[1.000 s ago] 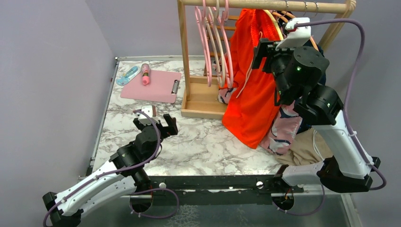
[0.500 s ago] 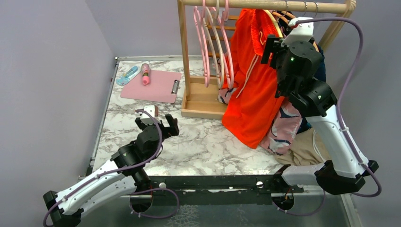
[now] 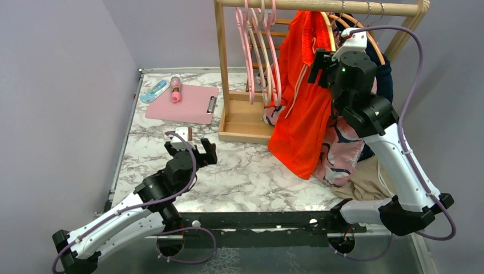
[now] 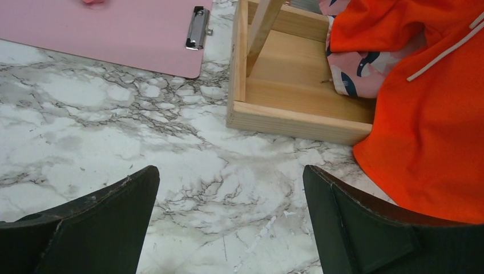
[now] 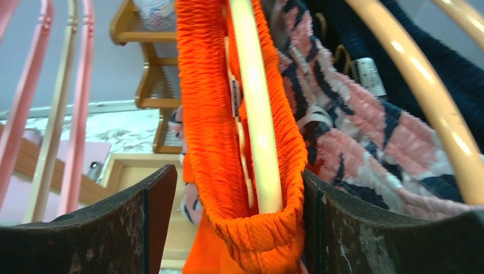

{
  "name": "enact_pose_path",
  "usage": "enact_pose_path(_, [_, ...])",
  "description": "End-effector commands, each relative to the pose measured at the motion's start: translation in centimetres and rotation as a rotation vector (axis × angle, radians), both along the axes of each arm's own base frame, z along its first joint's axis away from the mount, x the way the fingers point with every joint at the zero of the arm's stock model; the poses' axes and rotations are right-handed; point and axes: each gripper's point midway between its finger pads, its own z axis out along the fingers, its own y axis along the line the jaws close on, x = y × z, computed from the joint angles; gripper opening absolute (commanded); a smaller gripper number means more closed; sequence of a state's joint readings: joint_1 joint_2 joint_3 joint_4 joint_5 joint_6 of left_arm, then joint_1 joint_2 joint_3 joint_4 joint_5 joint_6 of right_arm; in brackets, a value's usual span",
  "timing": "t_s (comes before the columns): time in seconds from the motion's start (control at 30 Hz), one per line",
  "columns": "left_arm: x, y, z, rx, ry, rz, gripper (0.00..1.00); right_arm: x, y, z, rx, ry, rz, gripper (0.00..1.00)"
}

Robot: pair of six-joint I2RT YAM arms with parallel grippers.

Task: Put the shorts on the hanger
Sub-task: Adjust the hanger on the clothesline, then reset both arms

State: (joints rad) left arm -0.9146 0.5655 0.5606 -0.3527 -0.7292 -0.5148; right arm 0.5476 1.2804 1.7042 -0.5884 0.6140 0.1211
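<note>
The bright orange-red shorts (image 3: 302, 114) hang from the wooden rail, their hem trailing onto the marble. In the right wrist view the elastic waistband (image 5: 205, 114) is looped over one arm of the pale-yellow hanger (image 5: 257, 114), whose curve also shows up by the rail (image 3: 329, 25). My right gripper (image 3: 319, 60) is raised beside the waistband. Its jaws (image 5: 238, 174) stand open around that loop: the right finger touches the fabric and the left finger is apart from it. My left gripper (image 3: 191, 149) rests low over the marble, open and empty (image 4: 229, 171).
Pink hangers (image 3: 257, 51) and darker orange hangers (image 3: 371, 40) share the rail. The rack's wooden base (image 3: 242, 123) sits mid-table. Pink shark-pattern shorts (image 3: 342, 154) and a beige garment (image 3: 371, 182) lie under my right arm. A pink clipboard (image 3: 182, 103) lies far left.
My right arm has moved lower and turned a little, bringing its jaws around the waistband on the hanger. The shorts hang slightly narrower. The left arm has not moved.
</note>
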Motion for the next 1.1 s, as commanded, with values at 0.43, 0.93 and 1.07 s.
enact_pose_path(0.43, [0.4, 0.0, 0.5, 0.003, -0.019, 0.01, 0.99, -8.5, 5.4, 1.6, 0.1, -0.05, 0.547, 0.78])
enact_pose_path(0.93, [0.4, 0.9, 1.0, -0.003, -0.038, 0.053, 0.99, -16.8, 9.0, -13.7, 0.229, 0.215, 0.908, 0.79])
enact_pose_path(1.07, [0.5, 0.9, 1.1, -0.012, -0.032, 0.063, 0.99, -16.6, 9.7, -17.7, 0.287, 0.275, 0.905, 0.79])
